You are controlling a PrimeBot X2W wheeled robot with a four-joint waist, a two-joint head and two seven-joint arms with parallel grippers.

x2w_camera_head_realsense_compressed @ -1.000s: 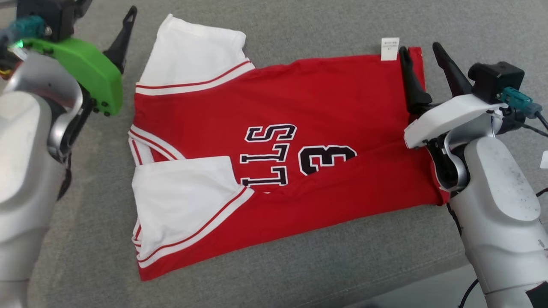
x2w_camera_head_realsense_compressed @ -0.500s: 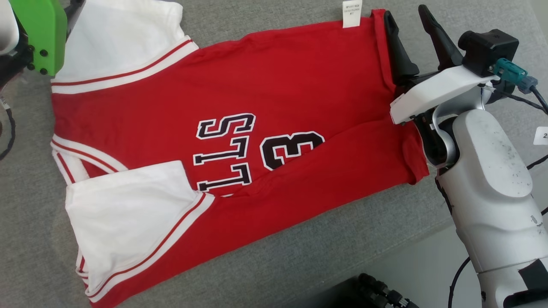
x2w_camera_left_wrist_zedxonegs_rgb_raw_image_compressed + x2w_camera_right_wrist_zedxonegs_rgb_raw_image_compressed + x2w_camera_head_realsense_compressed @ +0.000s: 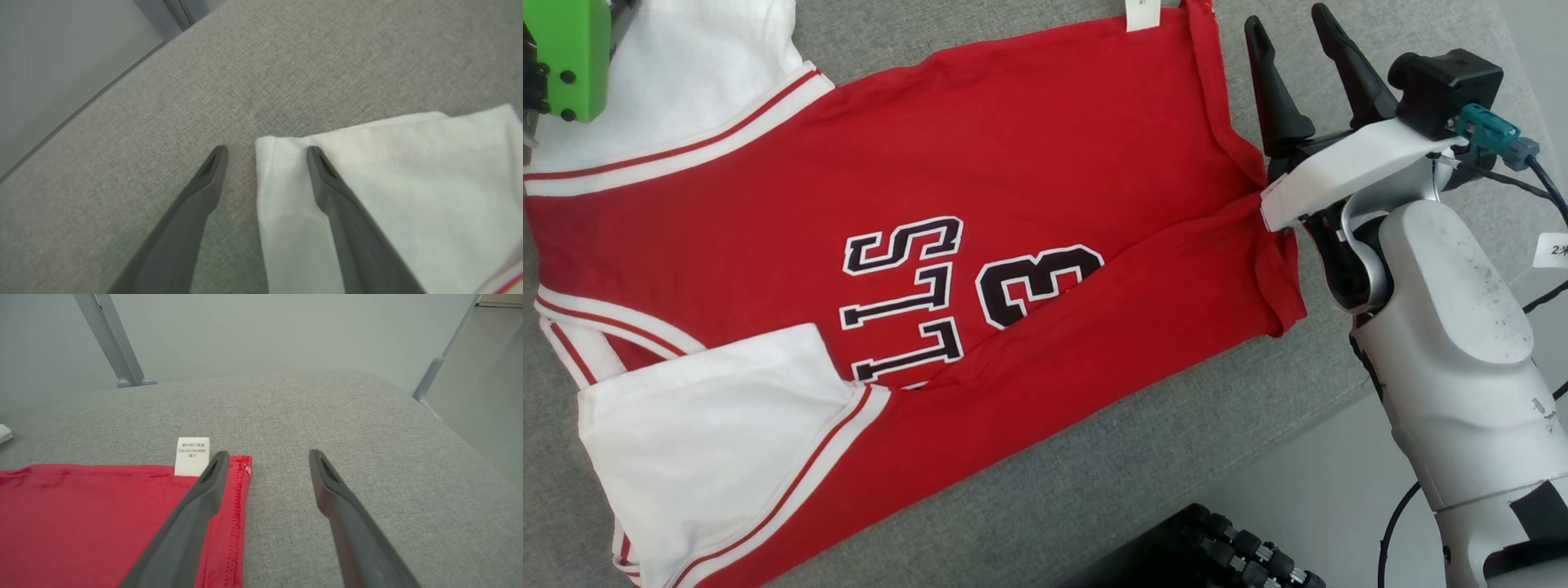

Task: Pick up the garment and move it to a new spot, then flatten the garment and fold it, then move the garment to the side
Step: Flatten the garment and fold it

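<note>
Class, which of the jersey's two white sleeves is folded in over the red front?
The near sleeve, lying across the red front against the lettering; the far sleeve spreads outward onto the grey surface.

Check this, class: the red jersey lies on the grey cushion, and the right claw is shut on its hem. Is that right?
No: the right claw is open, gripping nothing, as the right wrist view shows. The red jersey does lie on the grey cushion.

Grey upholstered surface (image 3: 327,408), pale wall (image 3: 265,330)
</note>
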